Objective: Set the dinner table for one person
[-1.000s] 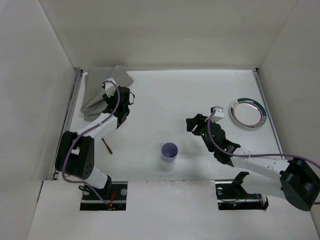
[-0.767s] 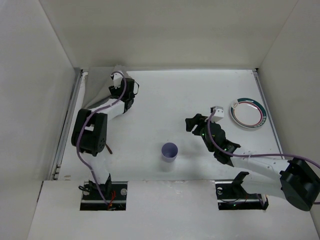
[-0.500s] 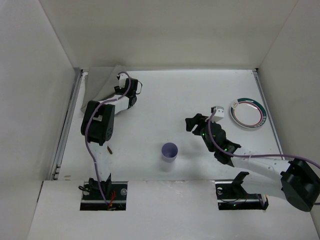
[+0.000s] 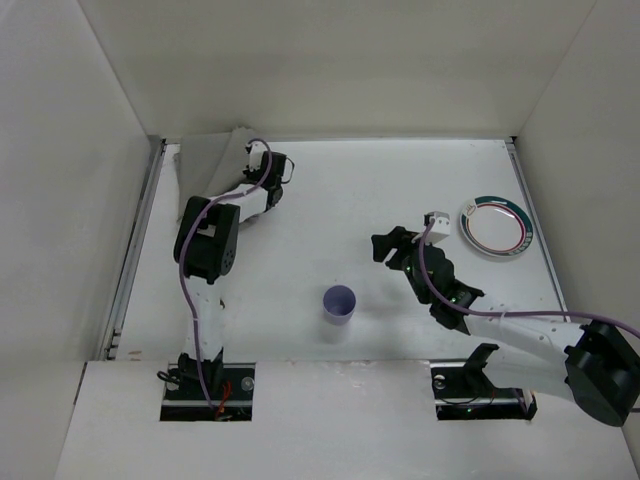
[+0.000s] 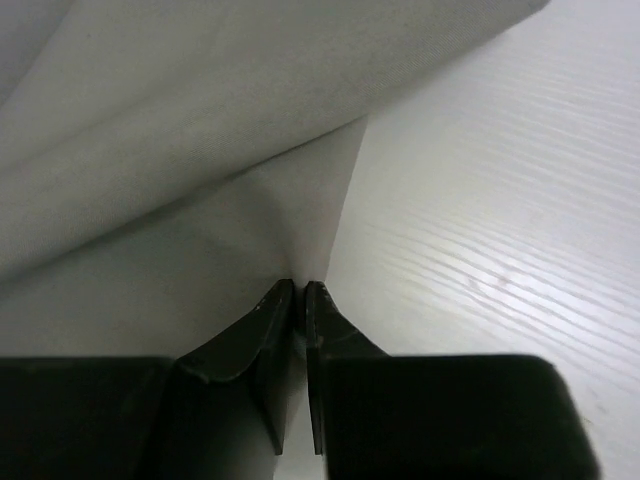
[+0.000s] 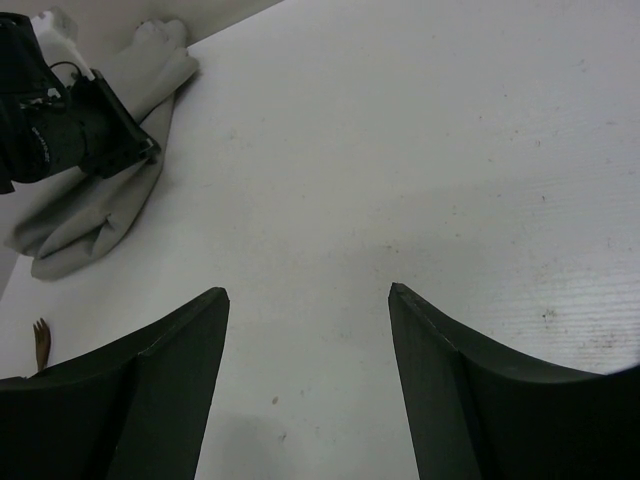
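Left gripper (image 5: 300, 288) clamps cloth mat (image 4: 203, 168); right gripper (image 4: 392, 247) empty.
On the dinner table (image 4: 400, 180), the mat lies beyond and left of the cup (image 4: 340, 302), apparently bunched, trailing leftward from the pinch. The right gripper, jaws wide, hovers right of the cup.

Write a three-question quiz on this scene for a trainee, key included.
1. Fill in: the plate lies nearer the ___ arm.
2. True or false: the right end effector is shut on the cup.
3. The left end effector pinches: A. the cup; B. the cloth; C. the plate.

Key:
1. right
2. false: it is open, apart from the cup
3. B
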